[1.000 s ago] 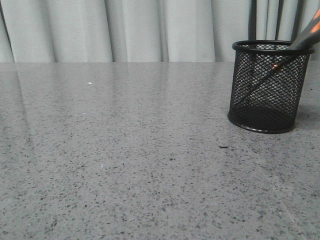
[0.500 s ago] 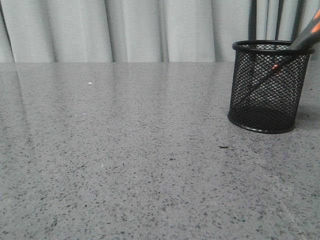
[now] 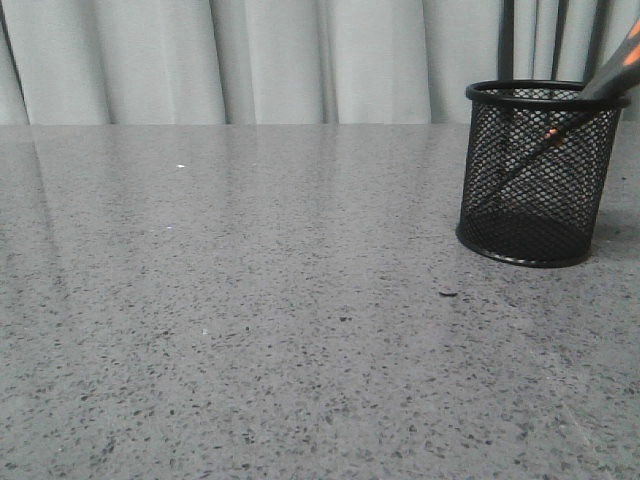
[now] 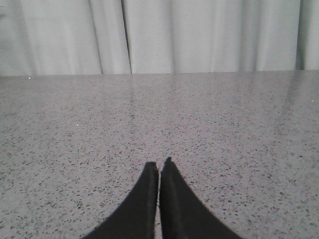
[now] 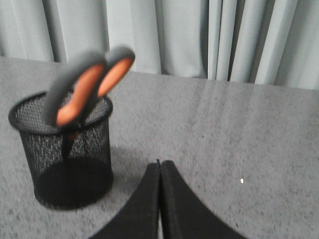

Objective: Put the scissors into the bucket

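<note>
The black wire-mesh bucket stands on the grey speckled table at the right of the front view. The scissors stand inside it, blades down, with the grey and orange handles leaning out over its right rim. The right wrist view shows the bucket with the scissors' handles sticking up above its rim. My right gripper is shut and empty, apart from the bucket, low over the table. My left gripper is shut and empty over bare table. Neither gripper shows in the front view.
The grey speckled table runs back to a pale curtain. A small white speck lies far left, and a dark speck lies in front of the bucket.
</note>
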Controlling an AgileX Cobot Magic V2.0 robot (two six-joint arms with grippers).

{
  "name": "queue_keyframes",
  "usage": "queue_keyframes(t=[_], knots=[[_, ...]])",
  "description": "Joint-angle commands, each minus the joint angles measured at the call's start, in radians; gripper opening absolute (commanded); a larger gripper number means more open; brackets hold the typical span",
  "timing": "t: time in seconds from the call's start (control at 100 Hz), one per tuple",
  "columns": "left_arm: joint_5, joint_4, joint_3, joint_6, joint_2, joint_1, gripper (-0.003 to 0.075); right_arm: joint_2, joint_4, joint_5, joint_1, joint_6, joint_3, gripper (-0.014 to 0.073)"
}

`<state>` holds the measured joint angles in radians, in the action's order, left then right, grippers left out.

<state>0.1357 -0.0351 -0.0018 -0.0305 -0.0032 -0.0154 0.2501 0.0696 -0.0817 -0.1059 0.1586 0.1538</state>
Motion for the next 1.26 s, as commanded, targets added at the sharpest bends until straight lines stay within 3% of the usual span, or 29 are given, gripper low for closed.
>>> queue_keyframes(t=[0.0,0.27,0.38,1.25], knots=[[-0.076,-0.010,0.019,0.008,-0.027,0.006,-0.0020,-0.057,-0.050,0.070,0.003,-0.025,-0.031,-0.0069],[-0.076,-0.010,0.019,0.008,-0.027,0.006,-0.0020,-0.281,-0.070,0.047,0.022,-0.073,-0.189,-0.0069],[-0.076,-0.010,0.019,0.008,-0.027,0.006,-0.0020,-0.278,-0.070,-0.016,0.055,-0.100,-0.191,-0.0069],[-0.076,-0.010,0.019,0.008,-0.027,0.006,-0.0020,-0.278,-0.091,-0.020,0.072,-0.100,-0.191,-0.0069]])
